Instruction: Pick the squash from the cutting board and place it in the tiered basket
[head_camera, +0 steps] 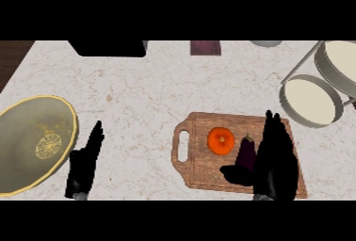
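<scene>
Showing the task at its outset: the orange squash [221, 140] lies on the cutting board [198, 174], not yet grasped, with a dark purple eggplant [246, 149] just beside it. The right hand [274, 155] hangs over the board's right part, fingers straight, thumb spread, holding nothing. The left hand [84, 162] rests open on the counter [139, 94] beside a plate [28, 141]. Grasp, lift and transfer to the tiered basket [309, 101] all remain.

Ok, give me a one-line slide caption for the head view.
Right black hand open over the wooden cutting board, beside a dark purple vegetable and round orange squash; grey tiered basket beyond.
</scene>
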Controlling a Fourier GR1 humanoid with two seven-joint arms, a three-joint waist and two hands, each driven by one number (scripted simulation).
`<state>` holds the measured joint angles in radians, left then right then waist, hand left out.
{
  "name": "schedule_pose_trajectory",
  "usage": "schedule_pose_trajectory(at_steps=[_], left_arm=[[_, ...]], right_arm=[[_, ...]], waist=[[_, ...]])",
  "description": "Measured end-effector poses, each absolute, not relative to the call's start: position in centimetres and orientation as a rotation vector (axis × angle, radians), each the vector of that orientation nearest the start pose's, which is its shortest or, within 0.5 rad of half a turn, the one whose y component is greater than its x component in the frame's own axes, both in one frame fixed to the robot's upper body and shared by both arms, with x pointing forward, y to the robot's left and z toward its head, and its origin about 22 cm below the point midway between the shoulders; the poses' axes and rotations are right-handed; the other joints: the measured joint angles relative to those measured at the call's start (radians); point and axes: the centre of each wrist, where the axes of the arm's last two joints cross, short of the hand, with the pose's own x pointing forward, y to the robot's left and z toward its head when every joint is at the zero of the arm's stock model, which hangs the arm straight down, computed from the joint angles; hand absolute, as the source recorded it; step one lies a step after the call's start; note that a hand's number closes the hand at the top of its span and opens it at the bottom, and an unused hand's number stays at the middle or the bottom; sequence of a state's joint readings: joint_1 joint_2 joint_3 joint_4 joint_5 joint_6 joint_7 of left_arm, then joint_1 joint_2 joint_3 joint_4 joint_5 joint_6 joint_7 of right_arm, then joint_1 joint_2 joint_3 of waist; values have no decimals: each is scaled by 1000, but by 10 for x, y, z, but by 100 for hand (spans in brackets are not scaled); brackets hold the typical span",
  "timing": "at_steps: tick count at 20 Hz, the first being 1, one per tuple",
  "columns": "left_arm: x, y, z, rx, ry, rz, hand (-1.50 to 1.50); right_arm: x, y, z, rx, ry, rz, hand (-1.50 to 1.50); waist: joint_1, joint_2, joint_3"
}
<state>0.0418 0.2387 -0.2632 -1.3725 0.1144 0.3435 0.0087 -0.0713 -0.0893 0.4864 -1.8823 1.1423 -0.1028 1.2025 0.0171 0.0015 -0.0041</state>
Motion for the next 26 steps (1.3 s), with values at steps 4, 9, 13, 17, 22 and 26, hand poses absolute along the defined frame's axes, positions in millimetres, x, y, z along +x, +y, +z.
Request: schedule_pose_trajectory(at_steps=[4,9,13,17,22,26], left_arm=[[212,244,-52,236,-1307,-46,0],[217,242,-53,241,-1304,-35,0],[220,244,-54,243,-1302,-30,0],[218,244,-55,246,-1300,-33,0],[218,242,-57,252,-1308,-29,0],[219,242,-56,251,-1308,-32,0]], right_arm=[[226,-115,74,-1073,-912,458,-150],[240,-107,75,-1049,-873,512,-150],[253,-100,75,-1029,-858,551,-150],[263,-101,69,-1006,-808,576,-150],[271,-105,58,-969,-721,608,-150],[282,-106,58,-943,-690,616,-150]], waist=[[7,0,1],[0,0,2],[-1,0,3],[-2,-1,3],[-3,-1,3],[-2,-1,3]])
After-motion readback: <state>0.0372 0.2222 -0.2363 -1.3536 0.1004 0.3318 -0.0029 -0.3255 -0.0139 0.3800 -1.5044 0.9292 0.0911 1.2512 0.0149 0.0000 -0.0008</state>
